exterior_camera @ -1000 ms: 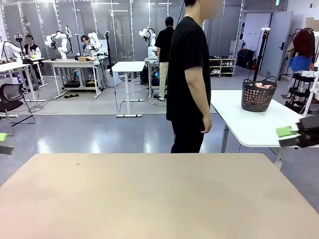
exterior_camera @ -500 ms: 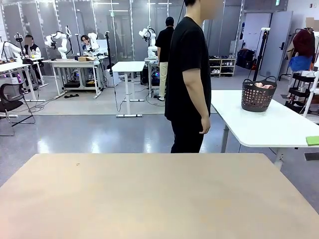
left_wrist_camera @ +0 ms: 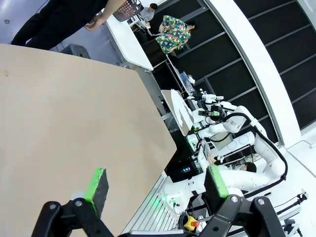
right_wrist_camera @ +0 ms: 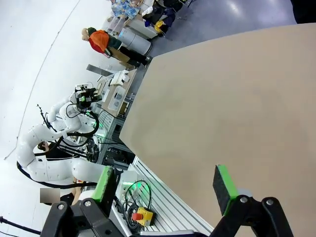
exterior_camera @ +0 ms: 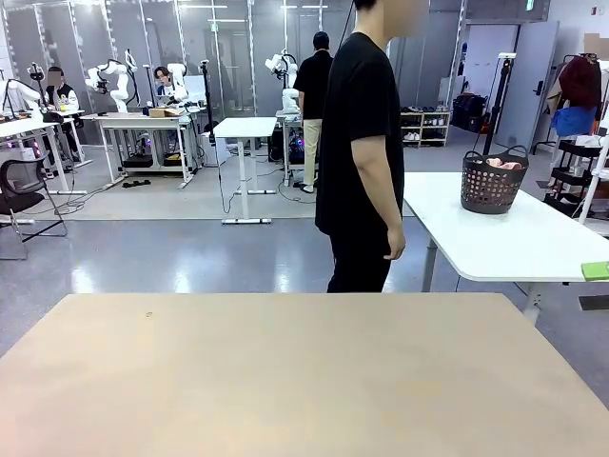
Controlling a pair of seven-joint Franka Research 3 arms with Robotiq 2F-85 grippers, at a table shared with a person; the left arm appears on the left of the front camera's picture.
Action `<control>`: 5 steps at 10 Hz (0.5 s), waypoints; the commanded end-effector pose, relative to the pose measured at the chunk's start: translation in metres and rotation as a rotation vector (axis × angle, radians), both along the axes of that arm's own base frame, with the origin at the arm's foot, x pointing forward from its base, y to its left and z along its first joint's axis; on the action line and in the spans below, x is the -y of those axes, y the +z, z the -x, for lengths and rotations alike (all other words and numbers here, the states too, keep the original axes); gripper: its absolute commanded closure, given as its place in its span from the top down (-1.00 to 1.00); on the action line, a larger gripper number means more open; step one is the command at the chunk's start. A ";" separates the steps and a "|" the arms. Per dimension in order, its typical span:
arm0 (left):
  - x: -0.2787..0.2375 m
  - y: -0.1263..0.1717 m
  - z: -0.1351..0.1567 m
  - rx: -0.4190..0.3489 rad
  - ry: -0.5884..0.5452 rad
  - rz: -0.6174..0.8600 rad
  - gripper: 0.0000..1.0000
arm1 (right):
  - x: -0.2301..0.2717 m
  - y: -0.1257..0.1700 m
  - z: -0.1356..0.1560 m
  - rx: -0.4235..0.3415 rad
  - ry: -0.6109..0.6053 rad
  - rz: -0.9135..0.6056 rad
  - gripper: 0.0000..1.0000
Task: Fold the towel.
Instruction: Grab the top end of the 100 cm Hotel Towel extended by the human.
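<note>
Both gape (wide): left claw (left_wrist_camera: 156, 183), right claw (right_wrist_camera: 164, 186), flanking the table (exterior_camera: 285, 381).

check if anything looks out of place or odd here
Nothing looks spilled or damaged. One oddity: pink cloth, likely the towel, sits in the dark basket on the white side table, not on the wooden table in front of the robot.

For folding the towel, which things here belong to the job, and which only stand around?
Job:
- the towel, pink, lying in the dark basket
- the wooden table before the arms

Only around:
- the white table under the basket
- the office chair
</note>
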State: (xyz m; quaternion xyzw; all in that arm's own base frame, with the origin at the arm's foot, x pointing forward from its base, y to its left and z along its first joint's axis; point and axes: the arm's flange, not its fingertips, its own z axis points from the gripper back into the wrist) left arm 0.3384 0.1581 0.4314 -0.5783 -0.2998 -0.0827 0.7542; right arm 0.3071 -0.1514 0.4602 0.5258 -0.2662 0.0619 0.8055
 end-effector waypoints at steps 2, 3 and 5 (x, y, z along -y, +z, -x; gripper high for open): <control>-0.001 0.000 0.000 0.012 -0.004 0.017 1.00 | 0.000 0.001 0.000 0.025 -0.002 -0.010 1.00; -0.001 0.000 0.000 0.012 -0.004 0.017 1.00 | 0.000 0.001 0.000 0.025 -0.002 -0.010 1.00; -0.001 0.000 0.000 0.012 -0.004 0.017 1.00 | 0.000 0.001 0.000 0.025 -0.002 -0.010 1.00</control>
